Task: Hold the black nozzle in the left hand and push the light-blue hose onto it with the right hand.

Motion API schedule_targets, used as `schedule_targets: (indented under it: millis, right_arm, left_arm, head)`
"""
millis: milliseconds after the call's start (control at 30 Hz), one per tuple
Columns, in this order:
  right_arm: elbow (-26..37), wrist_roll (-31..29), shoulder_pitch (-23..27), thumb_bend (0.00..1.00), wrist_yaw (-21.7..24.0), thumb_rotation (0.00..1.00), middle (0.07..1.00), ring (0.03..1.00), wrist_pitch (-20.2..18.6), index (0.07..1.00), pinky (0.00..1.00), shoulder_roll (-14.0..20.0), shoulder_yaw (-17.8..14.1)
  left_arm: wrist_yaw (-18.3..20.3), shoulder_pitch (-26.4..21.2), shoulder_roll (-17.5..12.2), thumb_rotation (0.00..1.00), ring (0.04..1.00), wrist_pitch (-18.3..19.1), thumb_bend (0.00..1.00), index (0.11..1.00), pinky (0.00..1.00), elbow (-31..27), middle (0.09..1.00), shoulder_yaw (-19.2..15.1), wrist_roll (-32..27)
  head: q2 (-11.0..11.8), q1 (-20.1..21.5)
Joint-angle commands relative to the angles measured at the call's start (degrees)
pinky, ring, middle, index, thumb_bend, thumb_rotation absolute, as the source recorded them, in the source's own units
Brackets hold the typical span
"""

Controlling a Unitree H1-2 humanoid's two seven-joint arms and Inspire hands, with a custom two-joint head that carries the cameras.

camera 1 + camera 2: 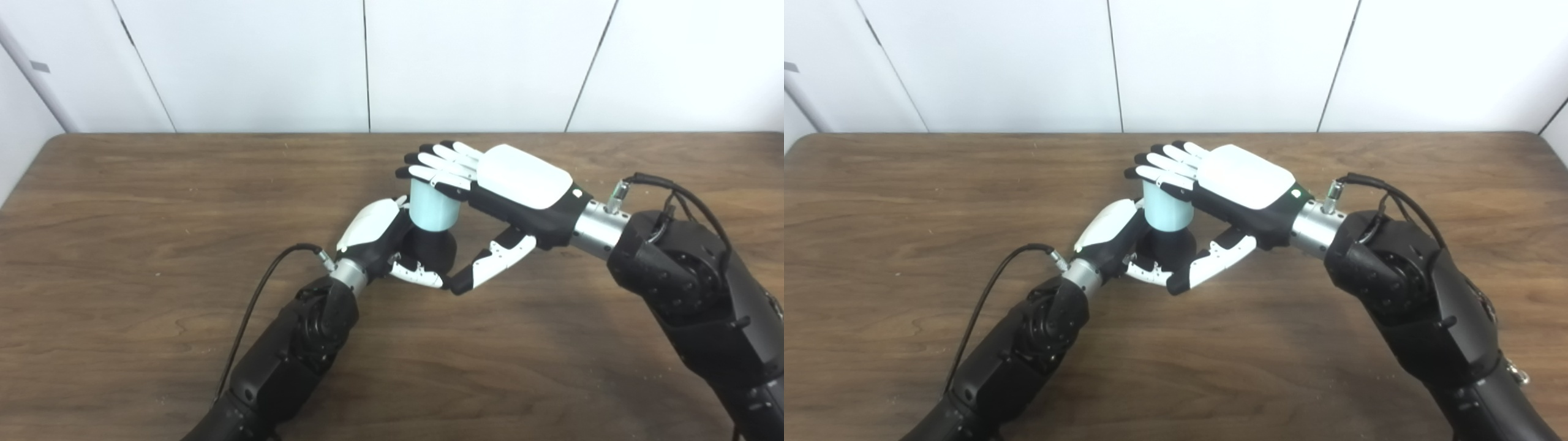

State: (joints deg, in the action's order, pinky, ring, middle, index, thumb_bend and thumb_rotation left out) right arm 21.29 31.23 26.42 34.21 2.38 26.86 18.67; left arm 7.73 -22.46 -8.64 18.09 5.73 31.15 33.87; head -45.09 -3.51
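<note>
At table (184, 202) centre: black nozzle (432, 250) gripped by left hand (383, 239); upright light-blue hose (433, 208) seated on top, pressed by flat, spread right hand (508, 184).

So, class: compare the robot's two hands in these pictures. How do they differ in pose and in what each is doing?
The left hand has its fingers curled around the black nozzle; the right hand has its fingers stretched out flat over the top of the light-blue hose. The left hand sits low by the table; the right hand is higher. Both have white backs with black undersides.
</note>
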Motion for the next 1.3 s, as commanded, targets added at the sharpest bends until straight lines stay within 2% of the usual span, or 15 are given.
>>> schedule_targets:
  millis: [0, 200, 600, 833, 1267]
  right_arm:
    - [-0.7, 0.7, -1.4, 0.7, 2.4, 1.0, 1.0, 1.0, -0.8, 0.974, 1.0, 0.7, 1.5]
    - [-0.6, 1.0, -1.0, 0.7, 2.4, 1.0, 1.0, 1.0, -0.9, 0.974, 1.0, 0.9, 2.1]
    - [0.1, -0.4, 1.2, 0.71, 2.2, 1.0, 1.0, 1.0, -1.9, 0.974, 1.0, 0.8, 1.1]
    - [-1.4, 0.4, -0.1, 0.7, 0.8, 1.0, 1.0, 1.0, -0.4, 0.974, 1.0, 0.8, 1.4]
    - [-1.9, 1.3, -1.1, 0.7, 1.7, 1.0, 1.0, 1.0, -0.9, 0.975, 1.0, 1.0, 2.9]
  left_arm:
    - [8.4, 5.6, -2.1, 0.04, 1.0, 8.4, 0.52, 0.48, 1.0, 5.8, 0.866, 3.1, 1.6]
    - [8.4, 5.6, -2.3, 0.04, 1.0, 8.3, 0.52, 0.48, 1.0, 5.8, 0.866, 3.2, 1.6]
    - [8.5, 5.1, -2.2, 0.04, 1.0, 8.0, 0.52, 0.48, 1.0, 6.7, 0.867, 3.1, 1.3]
    - [8.6, 4.8, -2.2, 0.04, 1.0, 8.0, 0.52, 0.48, 1.0, 6.9, 0.867, 3.2, 1.4]
    - [8.5, 4.8, -2.4, 0.04, 1.0, 8.0, 0.52, 0.48, 1.0, 6.9, 0.867, 3.2, 1.6]
  head:
    - [0.0, 0.0]
    - [0.0, 0.2]
    - [0.2, 0.2]
    - [0.3, 0.3]
    - [0.1, 0.3]
